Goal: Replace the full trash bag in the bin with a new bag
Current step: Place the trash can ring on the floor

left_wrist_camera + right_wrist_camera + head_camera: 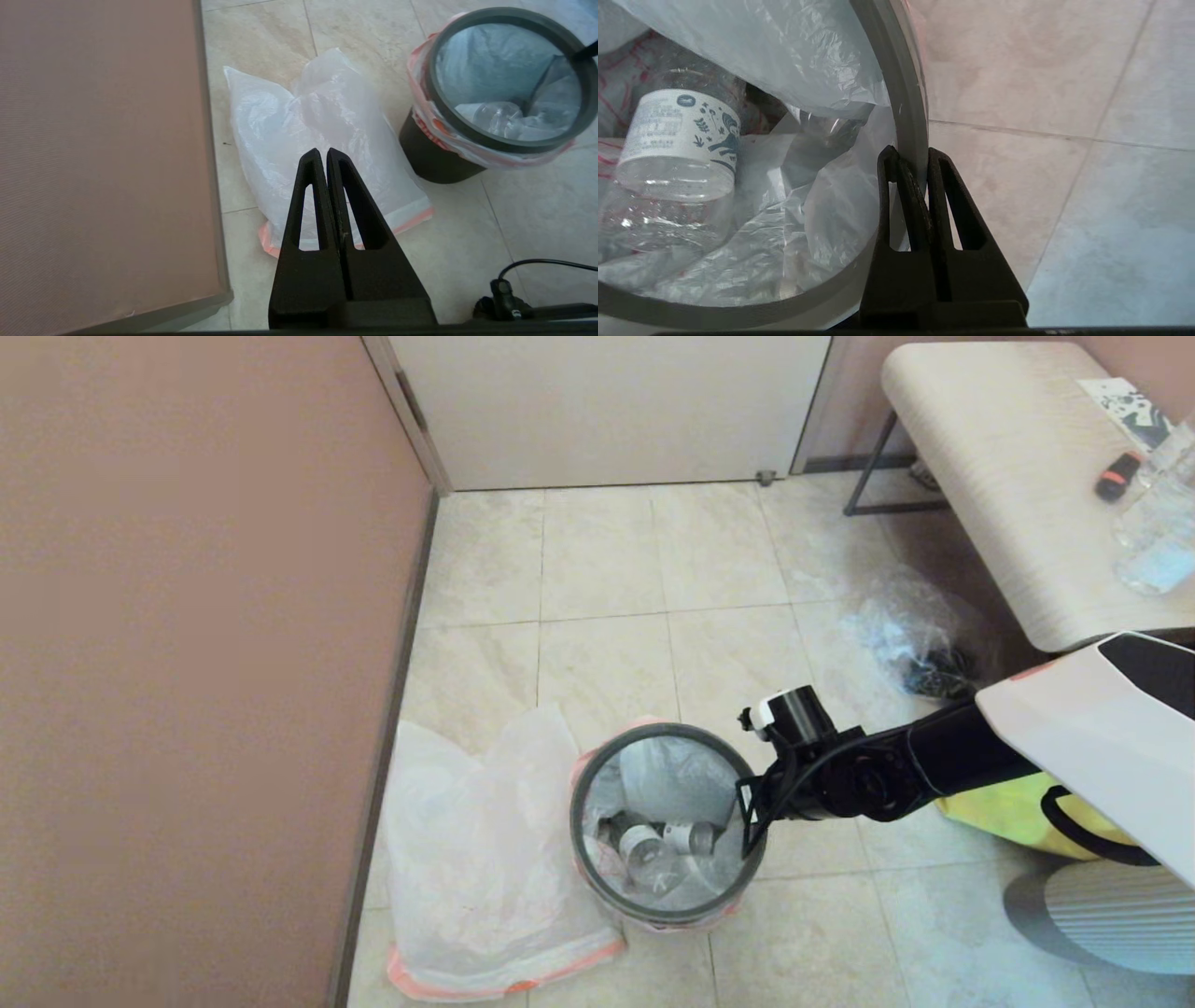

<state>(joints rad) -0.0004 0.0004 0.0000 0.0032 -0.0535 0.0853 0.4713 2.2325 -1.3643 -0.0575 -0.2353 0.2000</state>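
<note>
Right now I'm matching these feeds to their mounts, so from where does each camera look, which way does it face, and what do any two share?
Head view: on the robot's head, facing forward and down at the tiled floor; the right arm reaches to the bin.
Left wrist view: behind the shut left gripper, facing the spare bag lying on the floor.
Right wrist view: behind the right gripper, shut on the grey hoop, one finger inside, one outside.
All three share the bin's hoop and the full bag.
</note>
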